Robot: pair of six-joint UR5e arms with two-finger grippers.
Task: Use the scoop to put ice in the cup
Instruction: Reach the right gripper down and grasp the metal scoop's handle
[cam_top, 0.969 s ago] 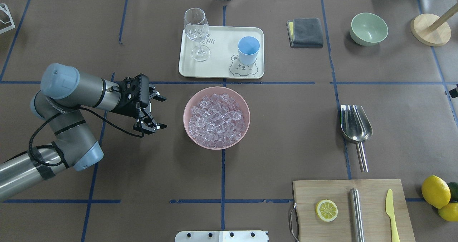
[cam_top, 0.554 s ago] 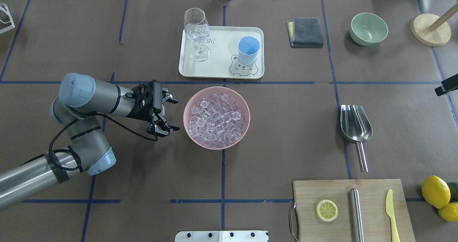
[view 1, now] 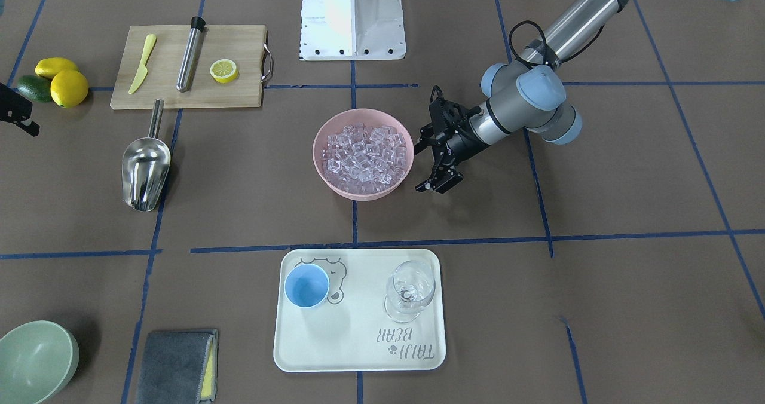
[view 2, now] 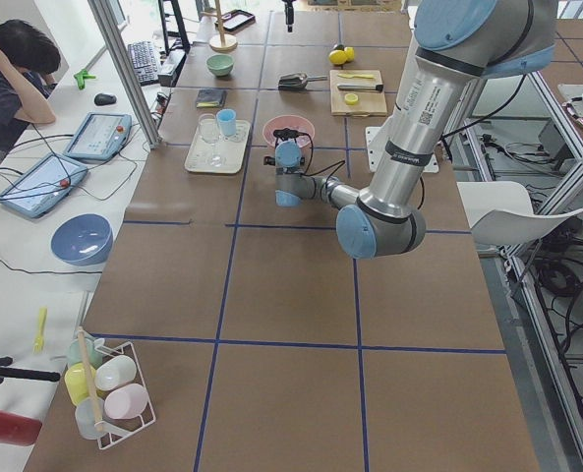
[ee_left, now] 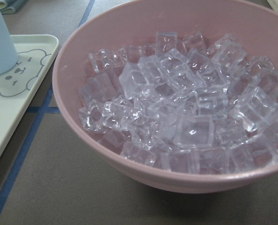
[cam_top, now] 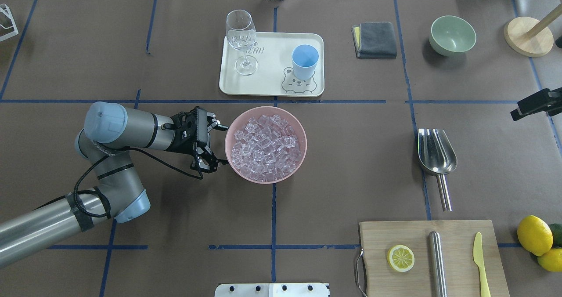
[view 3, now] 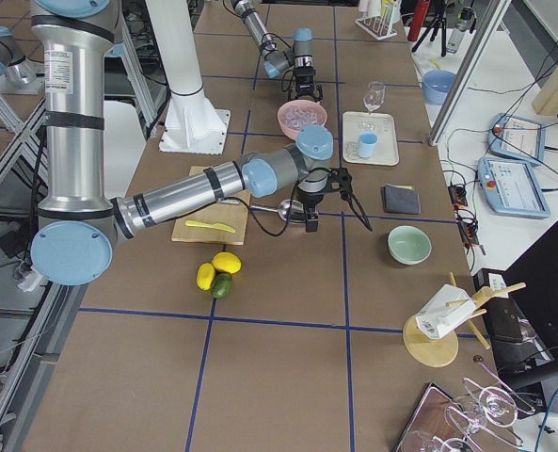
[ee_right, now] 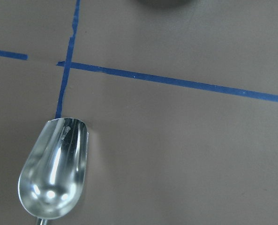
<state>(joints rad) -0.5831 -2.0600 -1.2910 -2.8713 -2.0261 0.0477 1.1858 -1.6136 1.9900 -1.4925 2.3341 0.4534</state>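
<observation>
The left gripper [cam_top: 221, 143] is held beside the pink bowl [cam_top: 264, 179] of ice [cam_top: 265, 146], fingers [cam_top: 218, 161] wide apart; the right gripper [cam_top: 527, 107] is open above the table.

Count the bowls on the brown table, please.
2: the pink bowl holding ice at the centre, and the pale green bowl near the grey cloth. None seems hidden.

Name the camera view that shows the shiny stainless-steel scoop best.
Overhead exterior: the shiny stainless-steel scoop lies whole and unblocked, trough and handle both clear. Front-facing also shows it whole. The right wrist view gives the trough close up but crops the handle. Side views show it tiny; the left wrist view misses it.
</observation>
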